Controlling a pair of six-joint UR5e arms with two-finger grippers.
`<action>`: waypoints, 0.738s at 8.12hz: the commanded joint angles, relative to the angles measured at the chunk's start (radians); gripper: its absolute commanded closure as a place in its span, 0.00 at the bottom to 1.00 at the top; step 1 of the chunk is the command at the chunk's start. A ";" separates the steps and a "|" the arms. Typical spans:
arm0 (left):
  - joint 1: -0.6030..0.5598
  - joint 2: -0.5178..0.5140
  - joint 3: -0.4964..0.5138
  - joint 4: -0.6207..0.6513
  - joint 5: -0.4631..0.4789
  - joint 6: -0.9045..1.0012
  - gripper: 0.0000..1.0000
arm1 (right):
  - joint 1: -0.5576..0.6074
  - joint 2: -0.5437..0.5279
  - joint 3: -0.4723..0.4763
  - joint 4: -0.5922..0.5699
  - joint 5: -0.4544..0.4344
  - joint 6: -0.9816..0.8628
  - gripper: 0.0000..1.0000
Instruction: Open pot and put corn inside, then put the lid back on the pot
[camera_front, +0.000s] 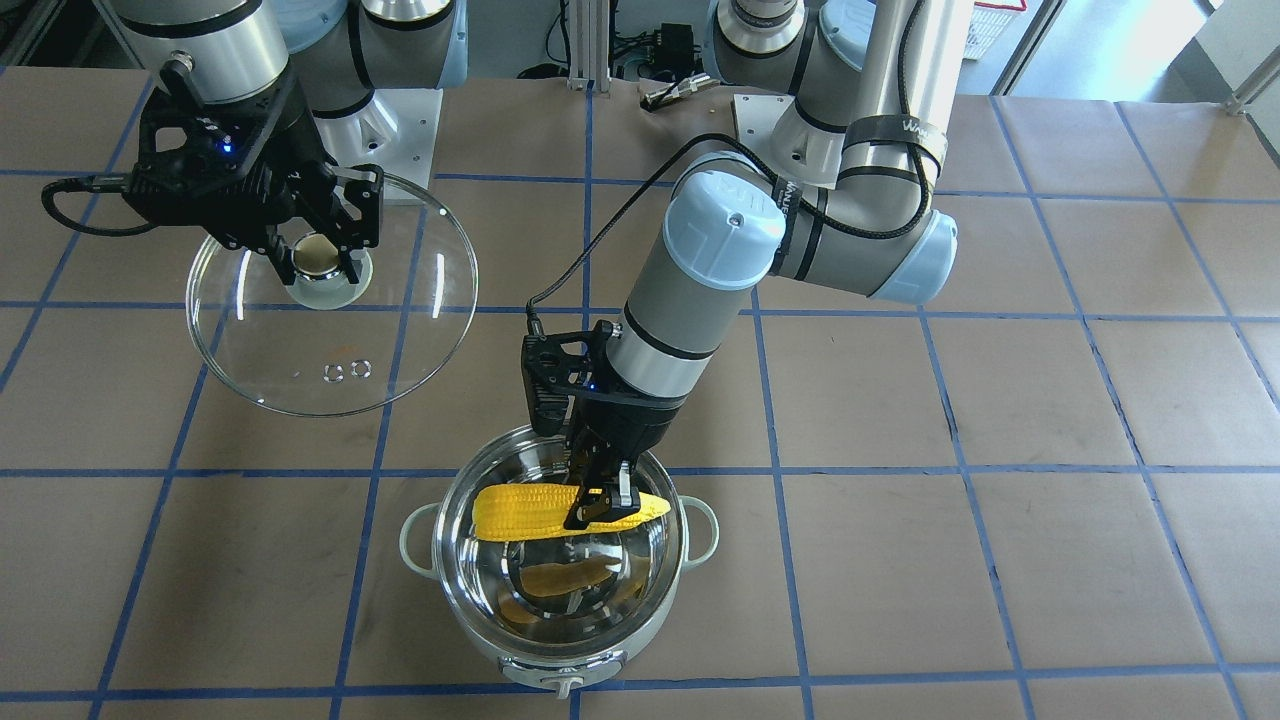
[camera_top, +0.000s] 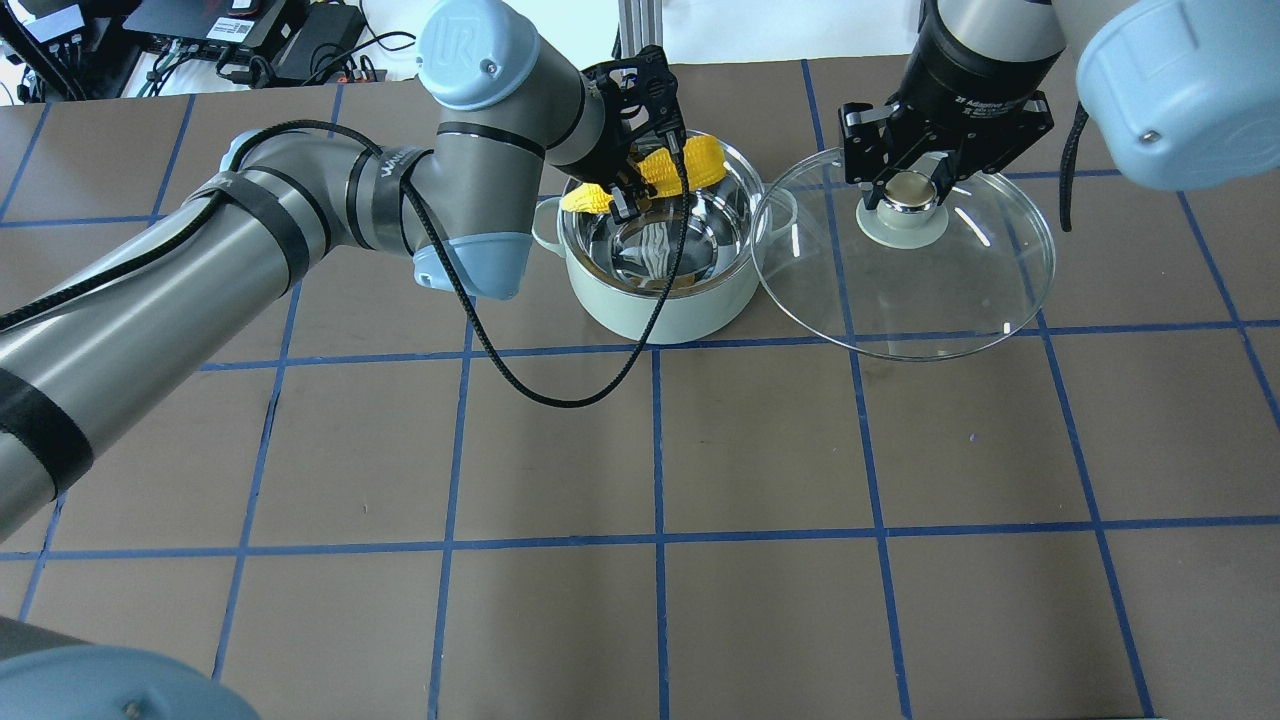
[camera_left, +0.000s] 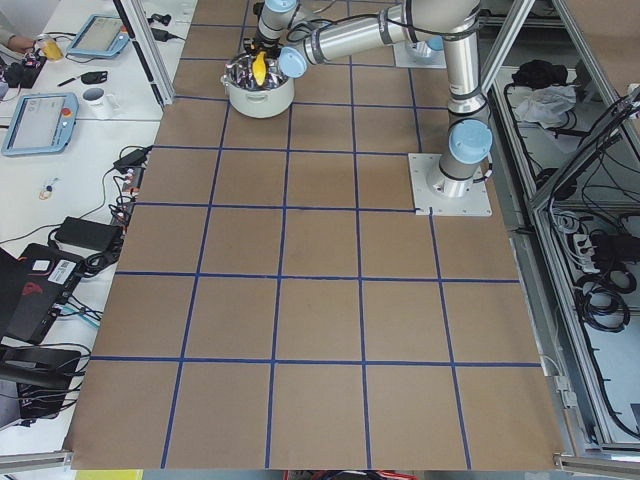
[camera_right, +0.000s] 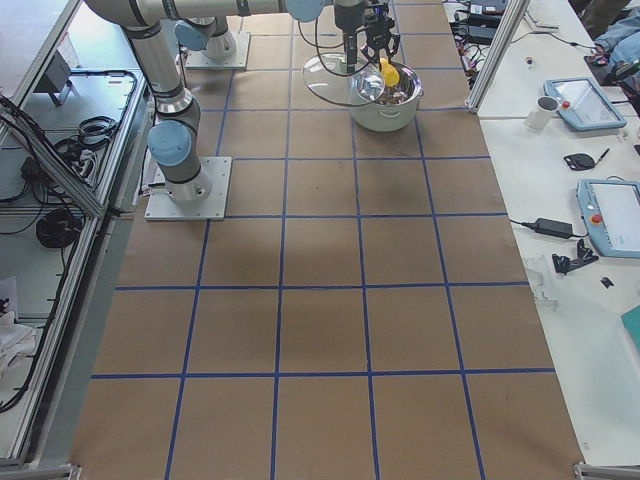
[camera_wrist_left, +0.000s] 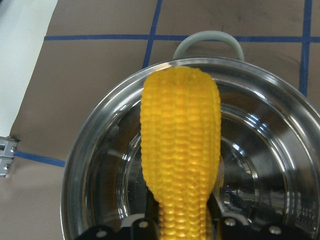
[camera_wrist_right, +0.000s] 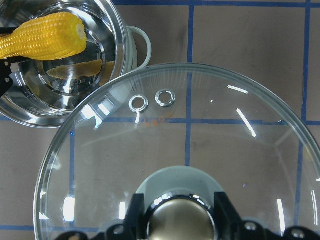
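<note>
The left gripper (camera_top: 628, 200) is clamping the corn (camera_top: 690, 162) above the open pot (camera_top: 660, 305), likely risking a bounce-out if dropped high; the right gripper (camera_top: 903, 195), at three o'clock, is clamping the lid (camera_top: 950, 290) by its knob.

Blue-gridded table (camera_top: 560, 450), white mug (camera_left: 97, 98), tablet (camera_left: 40, 125)

Pot (camera_top: 660, 305) mouth was uncovered, but the left gripper (camera_top: 630, 195) and the corn (camera_top: 690, 160) it pinched sat right across the opening, so there wasn't much way in from above. Lid (camera_top: 930, 290) hung beside the pot in the right gripper (camera_top: 905, 190), crowding that flank. Table (camera_top: 650, 450) on the robot's side was open room.
</note>
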 joint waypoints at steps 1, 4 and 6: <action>0.001 -0.032 0.000 -0.003 -0.007 -0.006 0.97 | -0.001 0.000 0.000 -0.001 0.000 -0.002 0.63; -0.001 -0.031 0.000 -0.003 -0.006 -0.198 0.00 | -0.001 0.000 0.000 -0.005 0.000 -0.005 0.63; -0.001 -0.014 0.003 -0.003 0.002 -0.240 0.00 | -0.001 0.000 0.000 -0.009 0.001 -0.009 0.63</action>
